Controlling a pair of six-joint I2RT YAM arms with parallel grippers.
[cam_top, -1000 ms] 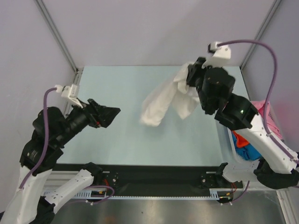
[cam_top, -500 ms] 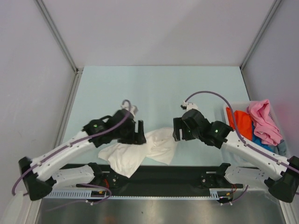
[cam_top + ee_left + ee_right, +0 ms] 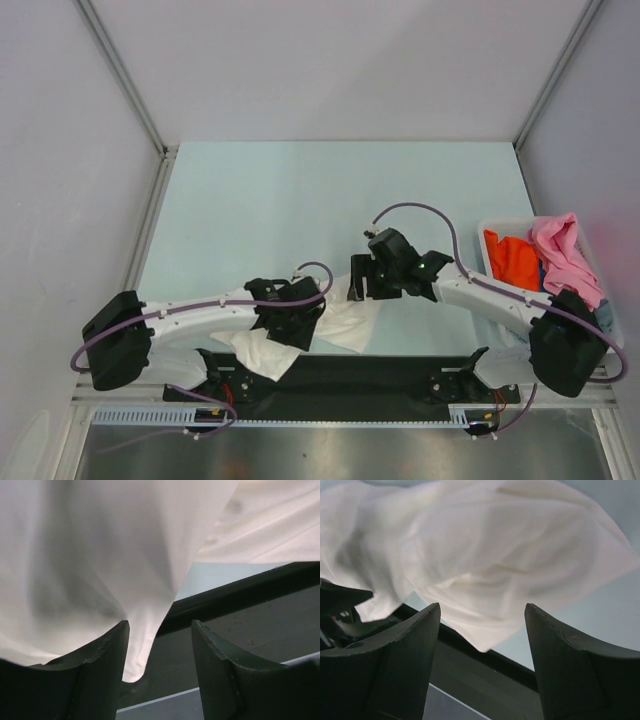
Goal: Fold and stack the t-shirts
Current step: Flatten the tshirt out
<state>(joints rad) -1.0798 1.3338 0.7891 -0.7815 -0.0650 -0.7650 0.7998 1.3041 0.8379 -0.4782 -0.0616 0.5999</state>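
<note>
That white t-shirt (image 3: 345,318), lower centre, looks limp and light; I'd pinch a hem corner. The left hand (image 3: 160,627) is part-open, a fold dangling between, unpinched; the right hand (image 3: 482,607) gapes wide, empty.

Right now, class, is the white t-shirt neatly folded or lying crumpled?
Crumpled: the white t-shirt lies bunched in loose creases at the near edge of the table, overlapping the black rail.

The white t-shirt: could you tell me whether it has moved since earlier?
Yes. The white t-shirt came from mid-table down to the near edge, overhanging the black rail.
</note>
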